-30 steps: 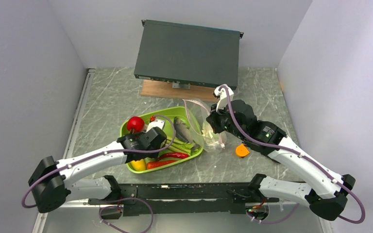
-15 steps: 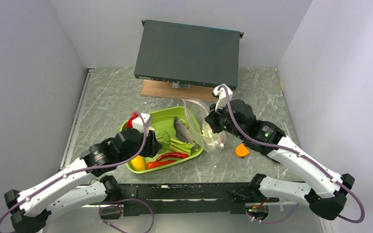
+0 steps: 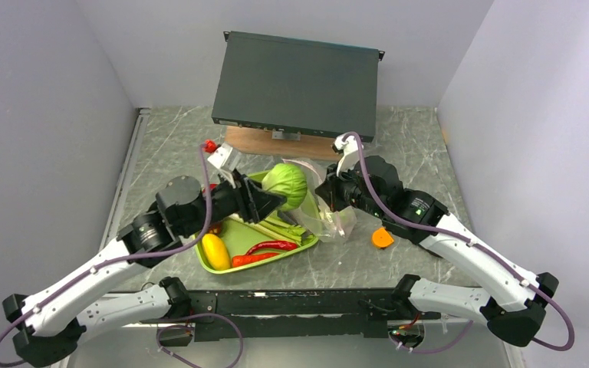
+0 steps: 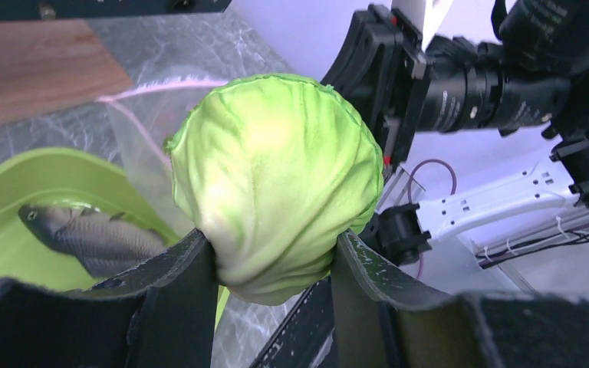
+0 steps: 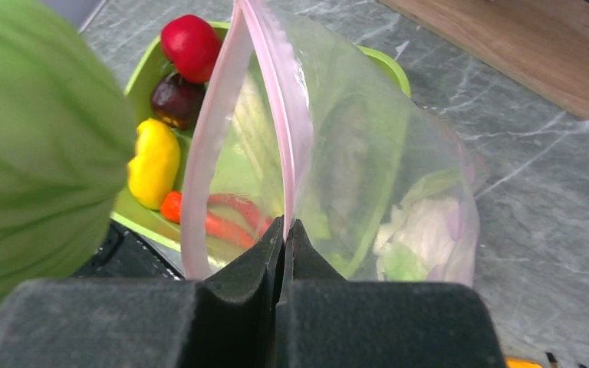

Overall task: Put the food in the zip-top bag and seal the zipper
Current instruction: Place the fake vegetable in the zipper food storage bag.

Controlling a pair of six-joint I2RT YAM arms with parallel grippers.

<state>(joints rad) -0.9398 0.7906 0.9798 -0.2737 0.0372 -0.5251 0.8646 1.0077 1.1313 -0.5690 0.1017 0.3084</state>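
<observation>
My left gripper [image 3: 270,201] is shut on the pale green cabbage [image 3: 285,185] and holds it in the air beside the bag's mouth; it fills the left wrist view [image 4: 276,180]. My right gripper [image 5: 285,230] is shut on the pink zipper [image 5: 274,100] of the clear zip-top bag [image 3: 326,207], holding the mouth open. White cauliflower [image 5: 422,234] lies inside the bag. The green tray [image 3: 234,238] holds the red tomato [image 5: 192,46], dark purple bulb [image 5: 175,100], yellow fruit [image 3: 215,251], red chilli [image 3: 268,249], grey fish [image 4: 92,234] and green stalks [image 3: 280,228].
A dark metal box [image 3: 297,84] stands on a wooden board [image 3: 261,143] at the back. A small orange thing [image 3: 382,238] lies on the table right of the bag. Grey walls close in both sides.
My left gripper has lifted the cabbage out of the tray and carried it up and right to the bag's mouth. The right gripper still holds the bag's edge.
</observation>
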